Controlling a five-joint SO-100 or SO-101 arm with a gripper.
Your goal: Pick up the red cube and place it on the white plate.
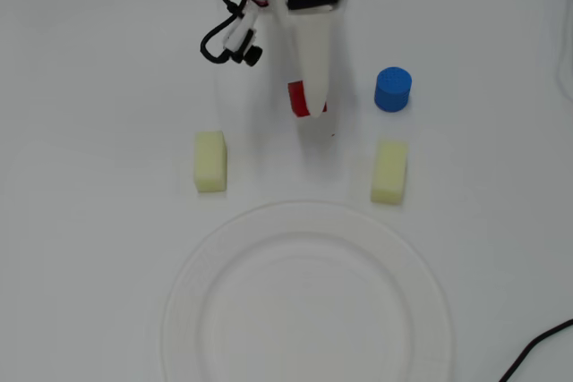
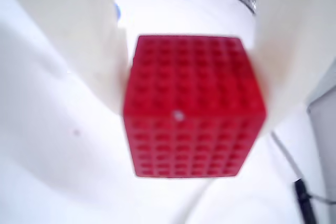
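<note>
The red cube (image 1: 295, 98) lies above the middle of the overhead view, mostly covered by the white finger of my gripper (image 1: 313, 112). The wrist view is filled by the red cube (image 2: 191, 103) with its gridded faces. A white finger (image 2: 68, 30) presses its left side and another finger (image 2: 294, 40) its right side, so the gripper is shut on it. Whether the cube rests on the table or hangs just above it cannot be told. The white plate (image 1: 192, 266) sits at the bottom of the overhead view, well below the gripper, with nothing on it.
A blue cylinder (image 1: 392, 89) stands right of the gripper. Two pale yellow blocks (image 1: 210, 160) (image 1: 389, 171) lie between the gripper and the plate, one on each side. A black cable (image 1: 537, 351) crosses the bottom right corner. The arm's wiring (image 1: 228, 42) hangs at its left.
</note>
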